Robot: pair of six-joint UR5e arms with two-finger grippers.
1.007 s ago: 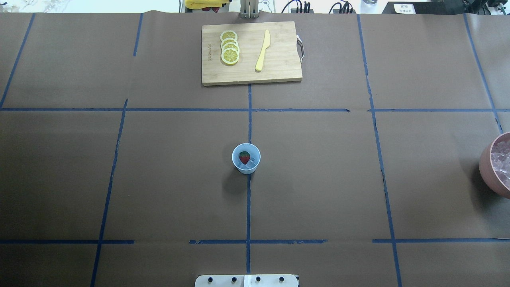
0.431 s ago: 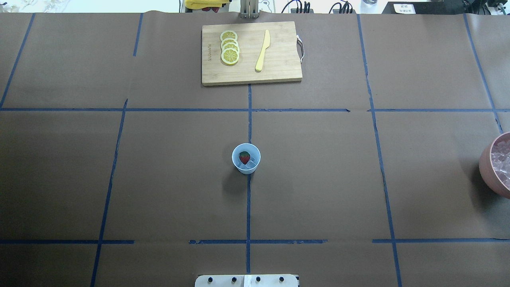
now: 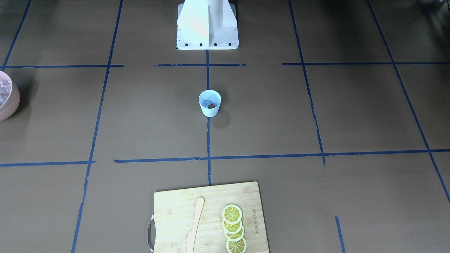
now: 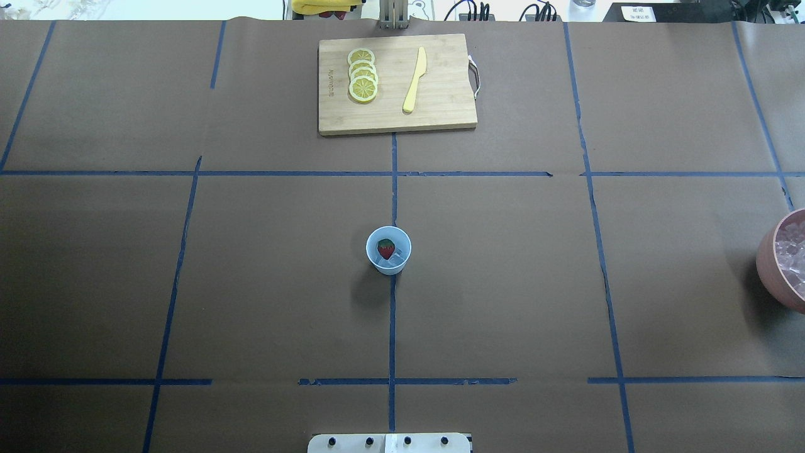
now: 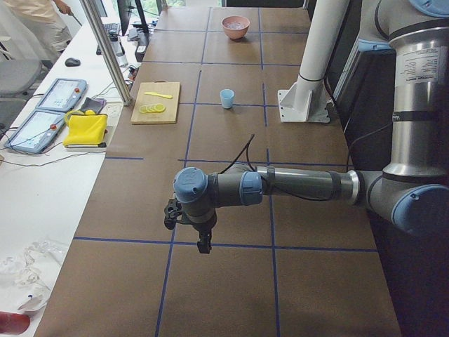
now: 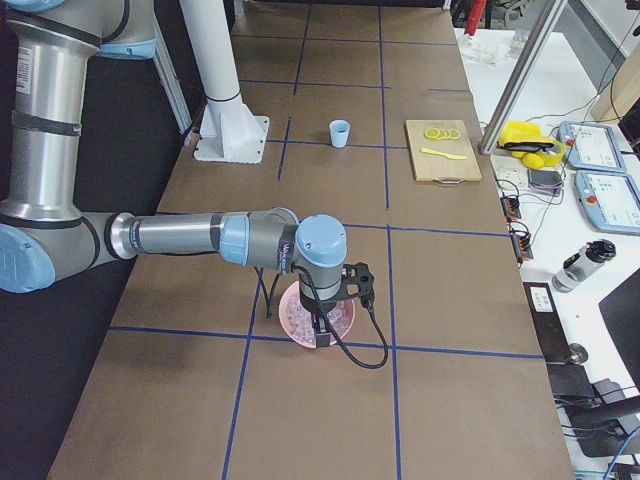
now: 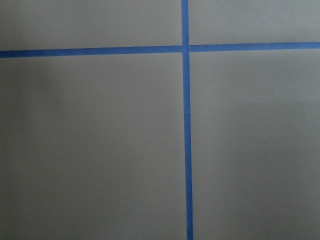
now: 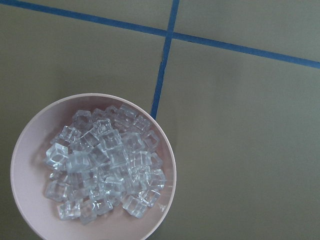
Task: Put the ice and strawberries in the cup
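While the cup at frame centre holds strawberry and ice, keep the left gripper and right gripper, whose grip state cannot be told, well clear of it.

Overhead camera sitting behind base, looking forward and down; cup lying mid-frame, board beyond cup.
Front camera facing robot, looking steeply down; board lying nearer than cup, base beyond cup.
These two sharing cup, board, base and bowl edge.
Left-end and right-end cameras looking along table from opposite ends, each seeing cup far off, both sharing cup, board and bowl.
Left wrist camera looking down close on tape cross, cup out of frame.
Right wrist camera looking down close on bowl of ice, well away from cup.
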